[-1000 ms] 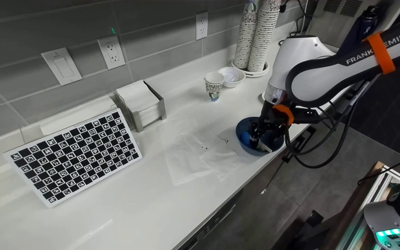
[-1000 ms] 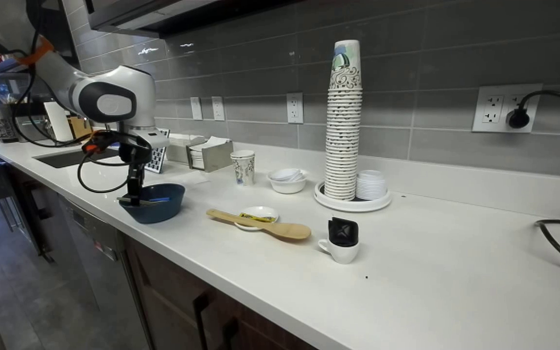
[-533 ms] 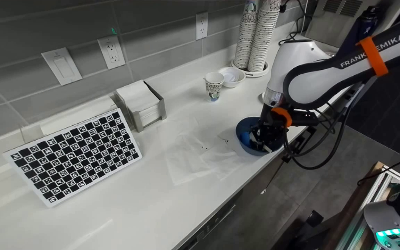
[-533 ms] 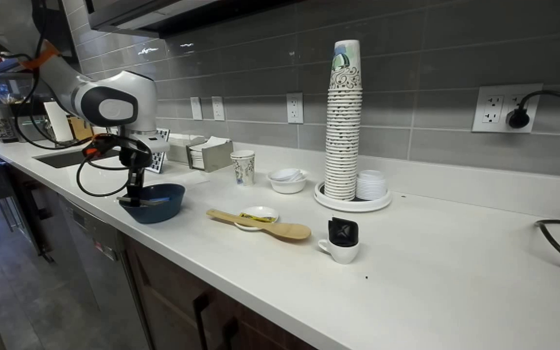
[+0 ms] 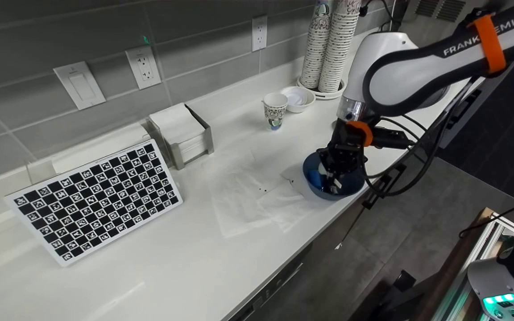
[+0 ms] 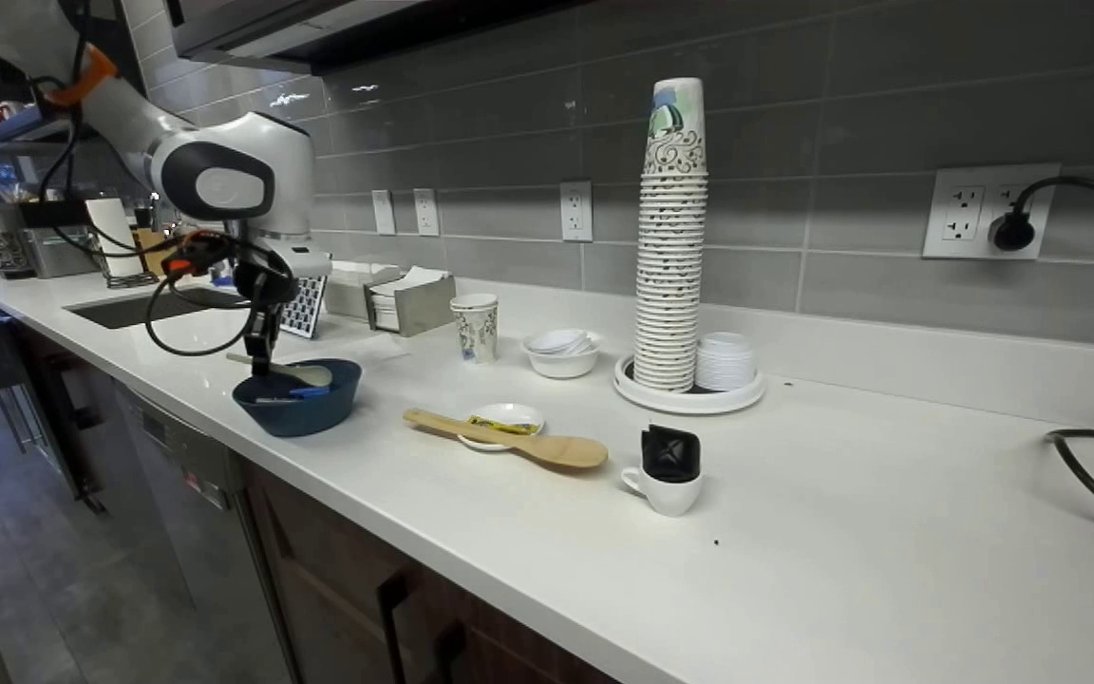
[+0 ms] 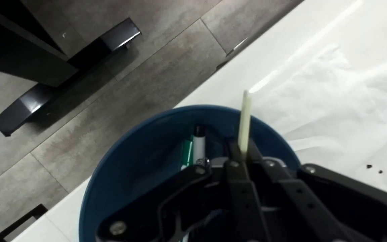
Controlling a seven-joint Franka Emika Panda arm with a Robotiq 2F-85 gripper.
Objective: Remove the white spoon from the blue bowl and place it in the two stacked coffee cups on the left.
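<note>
My gripper (image 7: 244, 151) is shut on the handle of the white spoon (image 7: 245, 122), which looks pale cream in the wrist view. The handle's end sticks out past the fingertips. In an exterior view the spoon's rounded head (image 6: 313, 376) hangs at about rim height over the blue bowl (image 6: 305, 413), tilted slightly downward. The fingers point down into the bowl, and from above the arm covers part of its inside. The two stacked coffee cups (image 5: 275, 111), white with a dark swirl pattern, stand upright near the wall, apart from the gripper.
A marker (image 7: 199, 144) and a green item (image 7: 187, 153) lie inside the bowl. Near the cups are a napkin holder (image 5: 194, 149) and a white bowl (image 6: 561, 363). A wooden spoon (image 6: 509, 440) rests across a small dish. Behind stands a tall cup column (image 6: 670, 285).
The jaws have closed on the white spoon. After dipping slightly, the gripper has risen, bringing the spoon up from inside the bowl to about its rim.
</note>
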